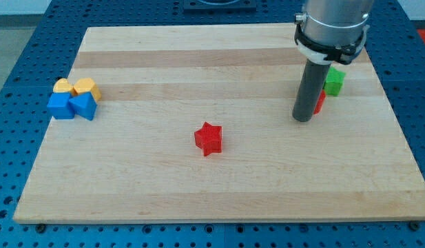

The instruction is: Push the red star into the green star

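The red star (209, 138) lies near the middle of the wooden board, a little toward the view's bottom. The green block (334, 80), whose star shape is partly hidden, sits at the view's upper right, behind the rod. A second red block (320, 102) peeks out just right of the rod, touching or nearly touching the green one. My tip (303, 119) rests on the board at the right, just left of that red block and well to the right of the red star.
At the view's left edge sits a tight cluster: two yellow blocks (63, 86) (86, 87) above two blue blocks (60, 106) (83, 107). The wooden board (198, 193) lies on a blue perforated table.
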`<state>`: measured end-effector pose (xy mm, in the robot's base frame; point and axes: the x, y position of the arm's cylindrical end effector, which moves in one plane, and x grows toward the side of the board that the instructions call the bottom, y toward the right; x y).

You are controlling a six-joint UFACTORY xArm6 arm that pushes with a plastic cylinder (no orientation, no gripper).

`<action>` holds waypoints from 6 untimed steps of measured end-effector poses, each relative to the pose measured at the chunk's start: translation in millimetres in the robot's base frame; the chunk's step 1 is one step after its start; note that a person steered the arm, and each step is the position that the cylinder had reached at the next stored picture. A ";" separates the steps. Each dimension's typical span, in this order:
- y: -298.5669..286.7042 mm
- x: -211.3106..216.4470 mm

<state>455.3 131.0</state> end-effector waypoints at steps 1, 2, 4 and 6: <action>-31.3 2.0; -41.9 -7.4; -35.2 12.9; -65.7 105.6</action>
<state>560.8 65.3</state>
